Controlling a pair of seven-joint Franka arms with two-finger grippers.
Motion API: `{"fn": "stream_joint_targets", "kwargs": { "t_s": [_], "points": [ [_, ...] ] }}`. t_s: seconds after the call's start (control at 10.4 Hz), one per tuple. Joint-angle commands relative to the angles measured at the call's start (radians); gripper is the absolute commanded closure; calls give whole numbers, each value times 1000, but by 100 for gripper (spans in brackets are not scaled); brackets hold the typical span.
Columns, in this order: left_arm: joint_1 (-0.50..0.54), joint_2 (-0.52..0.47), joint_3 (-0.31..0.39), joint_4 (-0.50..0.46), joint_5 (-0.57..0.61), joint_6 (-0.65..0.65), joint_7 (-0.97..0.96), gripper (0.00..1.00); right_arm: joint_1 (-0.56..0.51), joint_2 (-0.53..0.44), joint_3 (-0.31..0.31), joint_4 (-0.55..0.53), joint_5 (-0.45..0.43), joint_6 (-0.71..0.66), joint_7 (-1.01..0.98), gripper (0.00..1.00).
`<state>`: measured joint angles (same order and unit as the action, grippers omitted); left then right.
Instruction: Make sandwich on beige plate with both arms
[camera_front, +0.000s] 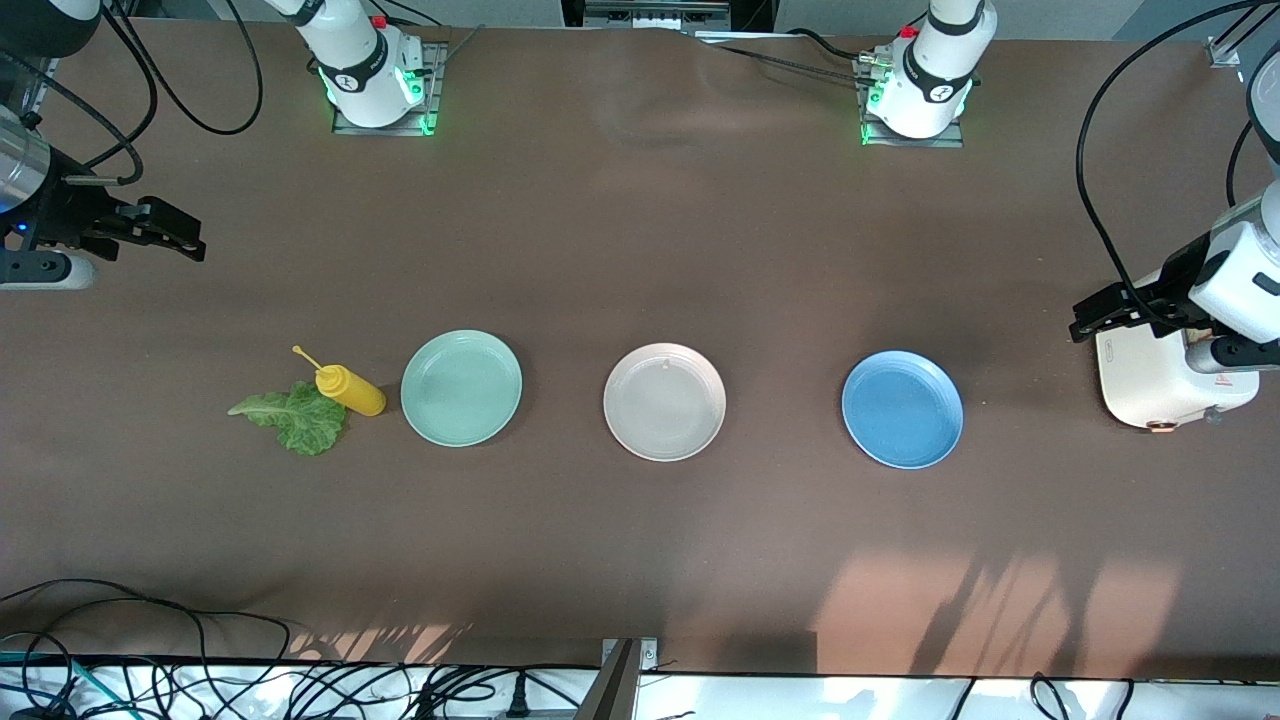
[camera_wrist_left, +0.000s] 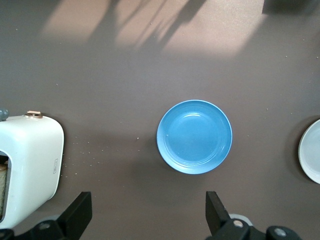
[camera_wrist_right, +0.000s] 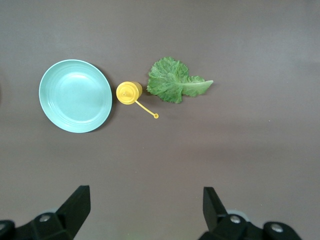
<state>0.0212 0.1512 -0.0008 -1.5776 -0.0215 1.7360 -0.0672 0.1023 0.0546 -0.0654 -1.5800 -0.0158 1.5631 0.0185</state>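
Note:
The beige plate (camera_front: 664, 402) lies empty at the table's middle; its edge shows in the left wrist view (camera_wrist_left: 312, 151). A green lettuce leaf (camera_front: 295, 415) lies flat on the table toward the right arm's end, also seen in the right wrist view (camera_wrist_right: 175, 86). No sandwich shows; a brown toast edge (camera_wrist_left: 3, 175) sits in the white toaster's (camera_front: 1165, 385) slot. My left gripper (camera_front: 1090, 322) is open and empty over the toaster's edge (camera_wrist_left: 147, 212). My right gripper (camera_front: 185, 238) is open and empty over bare table (camera_wrist_right: 145, 210).
A mint green plate (camera_front: 461, 387) and a blue plate (camera_front: 902, 409) flank the beige plate, both empty. A yellow squeeze bottle (camera_front: 350, 390) lies between the lettuce and the mint plate. The toaster stands at the left arm's end of the table.

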Motion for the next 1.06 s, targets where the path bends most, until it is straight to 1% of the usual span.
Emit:
{"fn": "stream_joint_targets", "kwargs": {
  "t_s": [0.0,0.29,0.97],
  "points": [
    [0,-15,-1,-13,17,-9,-11,0,0,8,-1,25,11,-5,0,0],
    [6,-13,1,-13,17,-56,0,0,-1,8,-1,25,11,-3,0,0],
    [9,-12,7,-12,20,-56,-13,0,-6,10,-2,25,13,-3,0,0]
  ]
}}
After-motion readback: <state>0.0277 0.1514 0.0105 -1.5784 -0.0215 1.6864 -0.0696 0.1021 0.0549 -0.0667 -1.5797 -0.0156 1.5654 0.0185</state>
